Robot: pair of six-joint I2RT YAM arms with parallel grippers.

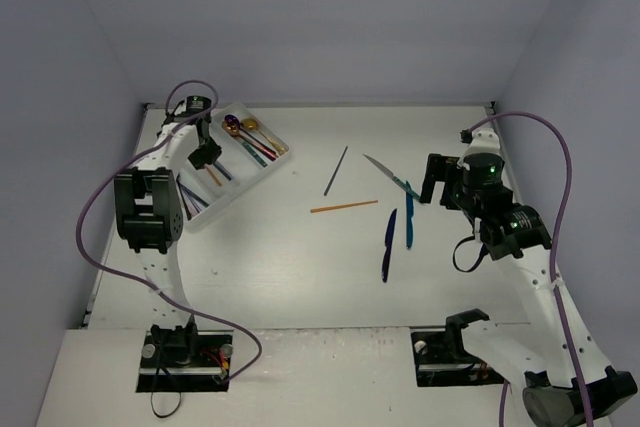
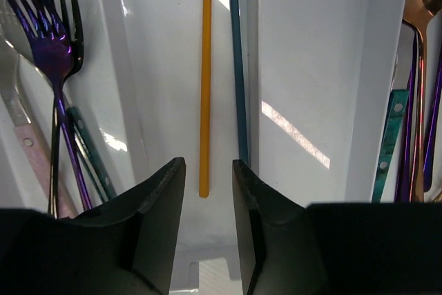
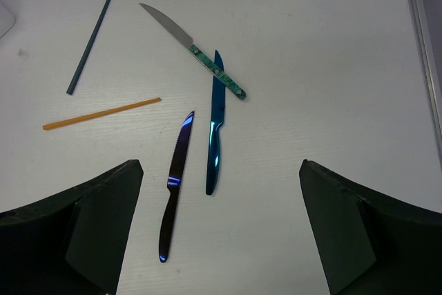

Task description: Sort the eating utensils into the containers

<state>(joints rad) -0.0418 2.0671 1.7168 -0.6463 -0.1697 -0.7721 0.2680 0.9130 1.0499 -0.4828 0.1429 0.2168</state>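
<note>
The white tray (image 1: 262, 175) of long compartments lies at the back left with several utensils in it. My left gripper (image 1: 205, 157) hangs over it. In the left wrist view that gripper (image 2: 208, 162) is open a little with nothing between its fingers. A gold chopstick (image 2: 204, 81) and a teal chopstick (image 2: 237, 67) lie in the compartment just ahead. A purple fork (image 2: 48, 46) lies one compartment to the left. On the table are a silver knife (image 3: 193, 50), a blue knife (image 3: 215, 129), a purple knife (image 3: 174, 184), an orange chopstick (image 3: 101, 113) and a dark chopstick (image 3: 90, 41). My right gripper (image 3: 219, 165) stands wide open above the knives.
The tray's right compartment holds a teal-handled spoon (image 2: 390, 143) and copper and purple handles (image 2: 418, 101). Grey walls close the table at the back and sides. The right arm's purple cable (image 1: 560, 157) arcs above the right side.
</note>
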